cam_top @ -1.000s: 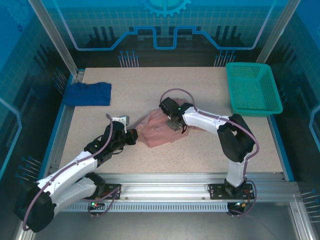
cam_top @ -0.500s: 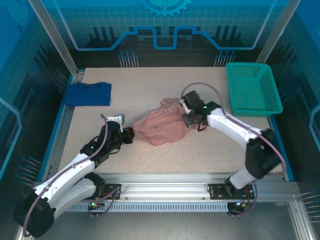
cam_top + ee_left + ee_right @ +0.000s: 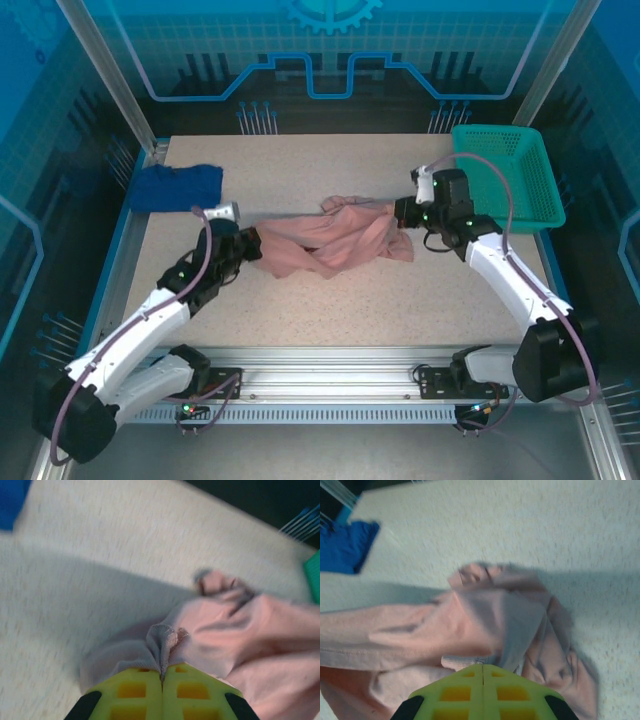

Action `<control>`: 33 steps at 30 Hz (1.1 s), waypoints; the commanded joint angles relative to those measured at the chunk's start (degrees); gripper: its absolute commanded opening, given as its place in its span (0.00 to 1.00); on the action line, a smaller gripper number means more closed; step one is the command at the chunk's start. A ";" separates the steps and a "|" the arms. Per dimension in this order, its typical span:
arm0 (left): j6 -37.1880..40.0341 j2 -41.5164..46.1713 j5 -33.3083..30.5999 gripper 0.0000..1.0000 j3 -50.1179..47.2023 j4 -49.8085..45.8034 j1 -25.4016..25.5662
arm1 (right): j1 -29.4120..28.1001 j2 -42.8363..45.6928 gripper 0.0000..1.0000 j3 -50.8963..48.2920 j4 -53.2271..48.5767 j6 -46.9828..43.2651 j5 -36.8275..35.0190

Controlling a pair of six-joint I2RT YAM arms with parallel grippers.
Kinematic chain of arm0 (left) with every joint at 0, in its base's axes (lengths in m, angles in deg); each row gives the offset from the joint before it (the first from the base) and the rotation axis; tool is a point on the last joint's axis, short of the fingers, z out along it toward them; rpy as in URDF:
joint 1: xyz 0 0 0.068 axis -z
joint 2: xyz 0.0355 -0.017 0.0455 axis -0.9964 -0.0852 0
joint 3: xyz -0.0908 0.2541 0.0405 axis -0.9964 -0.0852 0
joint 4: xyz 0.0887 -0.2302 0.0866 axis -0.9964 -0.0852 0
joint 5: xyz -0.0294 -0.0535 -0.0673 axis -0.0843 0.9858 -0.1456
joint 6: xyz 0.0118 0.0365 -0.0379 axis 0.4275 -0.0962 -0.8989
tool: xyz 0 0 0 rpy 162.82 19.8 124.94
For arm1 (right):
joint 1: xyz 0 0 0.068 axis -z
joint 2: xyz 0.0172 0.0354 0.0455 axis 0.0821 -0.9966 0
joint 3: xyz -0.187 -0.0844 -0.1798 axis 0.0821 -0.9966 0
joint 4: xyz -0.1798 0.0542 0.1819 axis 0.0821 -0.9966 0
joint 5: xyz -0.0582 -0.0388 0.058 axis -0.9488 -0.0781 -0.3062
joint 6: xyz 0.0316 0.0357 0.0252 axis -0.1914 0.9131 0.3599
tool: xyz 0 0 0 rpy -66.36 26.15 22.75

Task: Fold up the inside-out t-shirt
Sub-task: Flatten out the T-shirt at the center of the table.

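Note:
The inside-out t-shirt [image 3: 325,240] is dusty pink and hangs stretched in a sagging band between my two grippers above the table's middle. My left gripper [image 3: 249,243] is shut on the shirt's left end; in the left wrist view a pinch of fabric [image 3: 165,642] sticks up from between the closed yellow-green fingertips of that left gripper [image 3: 162,672]. My right gripper [image 3: 398,213] is shut on the right end, where cloth folds droop below it. In the right wrist view the t-shirt [image 3: 470,620] spreads out ahead of the shut right gripper [image 3: 483,667].
A dark blue cloth [image 3: 177,187] lies folded at the table's far left, blue cloth [image 3: 342,547] also in the right wrist view. A green mesh basket [image 3: 505,178] stands at the far right. The beige tabletop [image 3: 330,310] has raised metal rails along its edges.
The right gripper closed on the shirt and pulled its end right toward the basket. The left gripper moved up and back. The bunched shirt is now drawn out into a long band.

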 commanded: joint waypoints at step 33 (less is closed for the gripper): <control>27.35 -38.56 0.27 0.00 92.67 -6.57 -8.01 | 5.63 -22.86 0.00 81.87 -5.19 -2.85 -6.56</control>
